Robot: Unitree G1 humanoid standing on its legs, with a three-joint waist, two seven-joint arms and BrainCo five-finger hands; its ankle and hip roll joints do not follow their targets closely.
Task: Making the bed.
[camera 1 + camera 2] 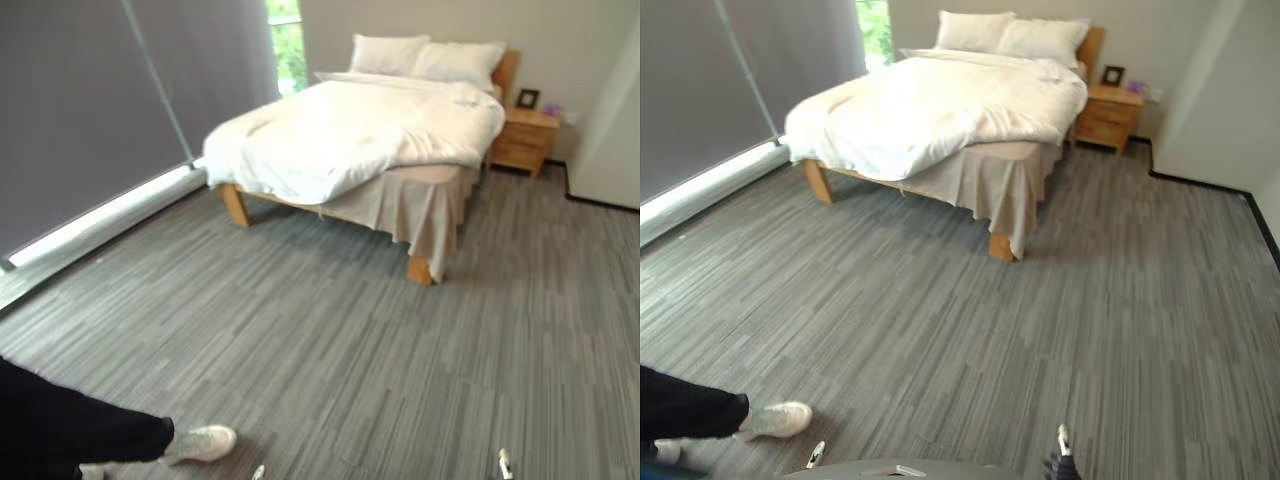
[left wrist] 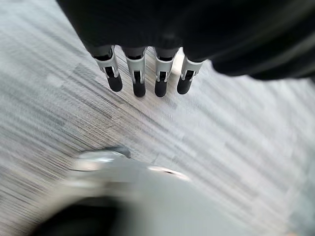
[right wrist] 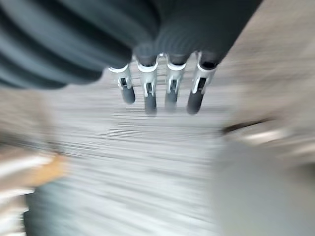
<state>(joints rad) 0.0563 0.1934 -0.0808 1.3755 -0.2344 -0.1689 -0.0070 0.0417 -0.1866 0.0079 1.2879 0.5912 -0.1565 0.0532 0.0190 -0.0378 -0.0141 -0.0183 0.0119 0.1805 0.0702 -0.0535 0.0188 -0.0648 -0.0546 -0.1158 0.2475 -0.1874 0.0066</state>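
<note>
With the bed (image 1: 400, 190) far off at the frame's upper middle, its rumpled duvet (image 1: 350, 135) probably slid leftward, walk closer squarely, left hand (image 2: 147, 73) and right hand (image 3: 162, 88) hanging relaxed, empty.

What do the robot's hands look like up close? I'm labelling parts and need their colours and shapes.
On the left hand, a dark ribbed cover spreads over the back and wrist, and a row of slim silver fingers with rounded dark tips sticks out past it. The right hand matches: the same ribbed dark cover, with silver fingers ending in dark tips.
</note>
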